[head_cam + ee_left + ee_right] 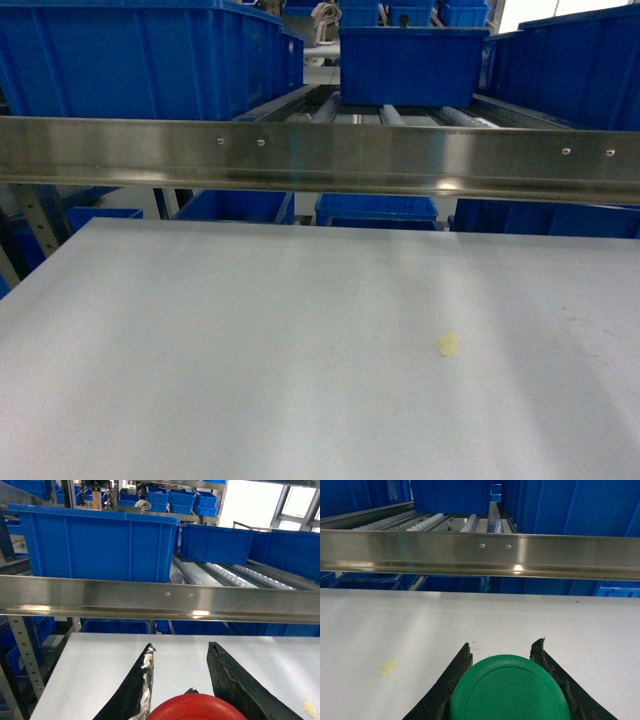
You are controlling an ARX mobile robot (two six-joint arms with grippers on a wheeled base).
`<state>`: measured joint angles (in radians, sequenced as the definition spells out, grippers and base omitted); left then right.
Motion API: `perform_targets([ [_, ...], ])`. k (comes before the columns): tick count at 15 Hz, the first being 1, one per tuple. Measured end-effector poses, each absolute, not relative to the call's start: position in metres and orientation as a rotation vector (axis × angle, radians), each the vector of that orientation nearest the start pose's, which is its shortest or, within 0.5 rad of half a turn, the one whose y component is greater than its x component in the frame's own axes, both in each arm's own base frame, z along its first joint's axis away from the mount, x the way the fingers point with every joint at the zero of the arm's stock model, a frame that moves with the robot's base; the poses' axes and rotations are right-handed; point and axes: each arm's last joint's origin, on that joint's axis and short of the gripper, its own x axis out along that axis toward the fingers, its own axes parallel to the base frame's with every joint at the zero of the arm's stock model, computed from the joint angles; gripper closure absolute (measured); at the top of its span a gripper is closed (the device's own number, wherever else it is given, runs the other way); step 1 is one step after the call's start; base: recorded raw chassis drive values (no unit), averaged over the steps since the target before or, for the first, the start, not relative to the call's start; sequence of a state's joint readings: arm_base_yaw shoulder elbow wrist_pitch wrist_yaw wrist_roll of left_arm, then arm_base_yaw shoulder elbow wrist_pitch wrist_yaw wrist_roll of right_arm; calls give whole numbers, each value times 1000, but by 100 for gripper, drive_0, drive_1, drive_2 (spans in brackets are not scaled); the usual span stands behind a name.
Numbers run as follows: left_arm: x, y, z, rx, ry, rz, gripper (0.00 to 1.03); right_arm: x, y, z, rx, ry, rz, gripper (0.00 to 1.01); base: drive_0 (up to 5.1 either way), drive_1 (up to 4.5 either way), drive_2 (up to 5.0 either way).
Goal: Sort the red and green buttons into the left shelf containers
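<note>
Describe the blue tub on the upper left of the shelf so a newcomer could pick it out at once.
Start at the long steel rail running across the shelf front above the white table. Directly behind its left end, on the upper roller level, stands the left tub. It stands nearest the rail and looms largest, while the middle tub sits farther back on the rollers.

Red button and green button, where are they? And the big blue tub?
red button (195, 709), left wrist view, top of its cap.
green button (509, 690), right wrist view, middle of its cap.
blue tub (100, 545), left wrist view, front wall.
</note>
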<state>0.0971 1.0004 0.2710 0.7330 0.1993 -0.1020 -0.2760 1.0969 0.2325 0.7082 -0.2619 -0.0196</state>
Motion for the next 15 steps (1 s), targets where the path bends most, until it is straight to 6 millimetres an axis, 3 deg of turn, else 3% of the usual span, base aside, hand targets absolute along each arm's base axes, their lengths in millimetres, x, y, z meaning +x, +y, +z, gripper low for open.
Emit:
perform_targets([
  [15,196,13,207,-102,2,-101,74,193,-47,176,22,151,-12,70,-492,241,241],
])
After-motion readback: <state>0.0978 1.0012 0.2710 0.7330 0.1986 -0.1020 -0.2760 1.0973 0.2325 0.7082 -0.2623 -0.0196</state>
